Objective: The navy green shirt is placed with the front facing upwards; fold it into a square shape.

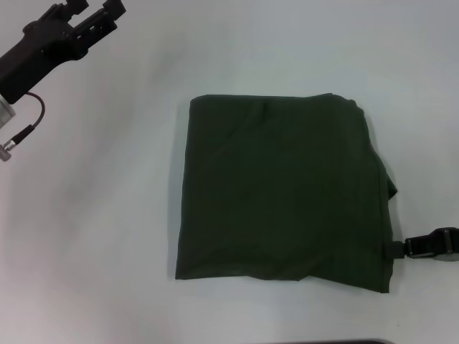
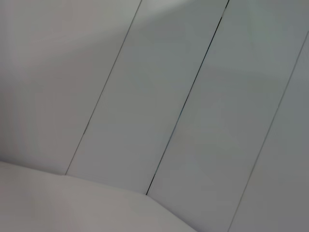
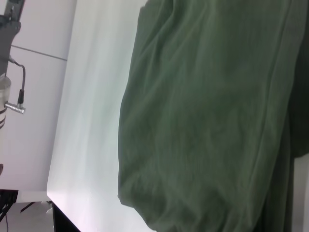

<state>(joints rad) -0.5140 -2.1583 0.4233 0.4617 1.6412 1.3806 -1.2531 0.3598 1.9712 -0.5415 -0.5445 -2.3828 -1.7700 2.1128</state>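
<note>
The navy green shirt (image 1: 280,190) lies folded into a rough square on the white table (image 1: 93,215), right of centre. Its plain dark side faces up, and no lettering or collar shows. A loose layer bulges out along its right side. My right gripper (image 1: 399,249) sits low at the shirt's near right edge, its tip touching the cloth. The right wrist view shows the shirt (image 3: 203,111) close up, wrinkled. My left gripper (image 1: 97,14) is raised at the far left, well away from the shirt.
A cable with a metal plug (image 1: 14,140) hangs from the left arm. The left wrist view shows only pale wall panels (image 2: 159,96) with dark seams. A sliver of a dark, rounded object shows at the bottom of the head view.
</note>
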